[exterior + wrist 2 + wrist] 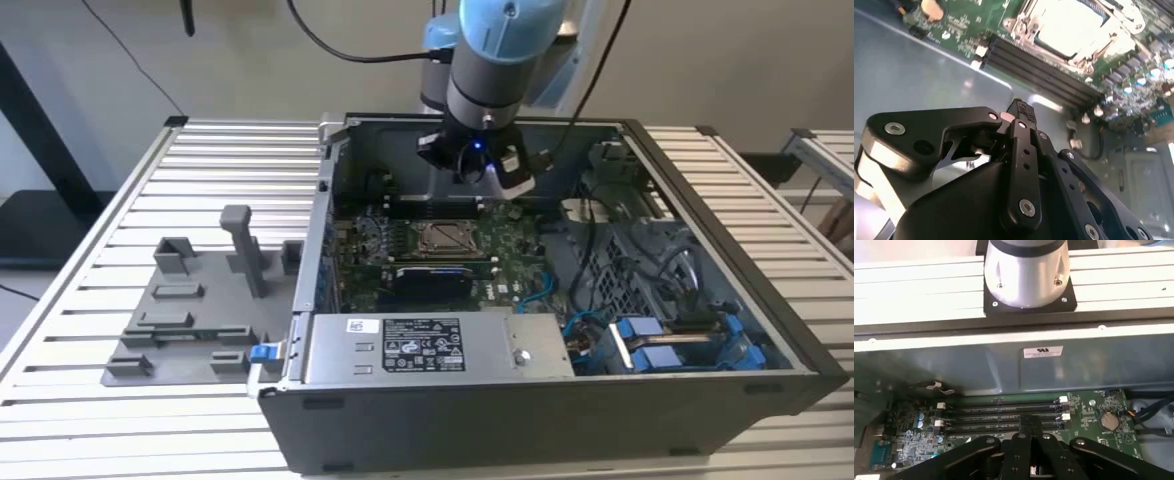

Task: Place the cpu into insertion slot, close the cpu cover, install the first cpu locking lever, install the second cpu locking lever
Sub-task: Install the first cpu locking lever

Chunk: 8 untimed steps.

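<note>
We see the gripper (1021,112), fingers together and empty, hovering inside the computer case (721,400) just beyond the insertion slot (443,238), where the cpu (1071,27) already sits, so cover or lever work seems next.

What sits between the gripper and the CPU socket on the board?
In the second wrist view, a row of long black memory slots runs between the gripper and the socket. The gripper's fingertips are together, holding nothing.
</note>
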Available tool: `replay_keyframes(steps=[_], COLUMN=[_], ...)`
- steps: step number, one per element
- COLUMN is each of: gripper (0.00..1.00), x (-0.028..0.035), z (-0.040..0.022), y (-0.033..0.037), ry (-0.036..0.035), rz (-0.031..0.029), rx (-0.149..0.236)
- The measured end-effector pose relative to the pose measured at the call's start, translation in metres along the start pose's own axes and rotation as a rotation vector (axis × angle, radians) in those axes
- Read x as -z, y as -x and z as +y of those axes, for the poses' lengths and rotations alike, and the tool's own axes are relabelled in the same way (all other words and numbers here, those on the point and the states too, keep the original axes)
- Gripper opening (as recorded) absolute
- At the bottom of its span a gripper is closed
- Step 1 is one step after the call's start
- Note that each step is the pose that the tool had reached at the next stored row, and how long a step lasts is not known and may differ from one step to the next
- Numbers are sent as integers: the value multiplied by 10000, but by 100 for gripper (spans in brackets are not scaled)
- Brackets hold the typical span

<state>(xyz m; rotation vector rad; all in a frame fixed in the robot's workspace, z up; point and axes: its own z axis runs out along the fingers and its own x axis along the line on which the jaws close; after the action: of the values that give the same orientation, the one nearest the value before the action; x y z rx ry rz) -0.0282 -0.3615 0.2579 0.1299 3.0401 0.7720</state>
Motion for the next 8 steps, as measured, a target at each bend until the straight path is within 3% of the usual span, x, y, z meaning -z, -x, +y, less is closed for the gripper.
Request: replay_keyframes(steps=[1,2,7,8], gripper=[11,11,11,11], x=[1,3,3,2], z=[-1,-1,-1,-2], y=[0,0,0,0], ry=[-83,-243,-1154,-1279], rz=[-8,-19,-92,-102], rx=[2,6,25,29])
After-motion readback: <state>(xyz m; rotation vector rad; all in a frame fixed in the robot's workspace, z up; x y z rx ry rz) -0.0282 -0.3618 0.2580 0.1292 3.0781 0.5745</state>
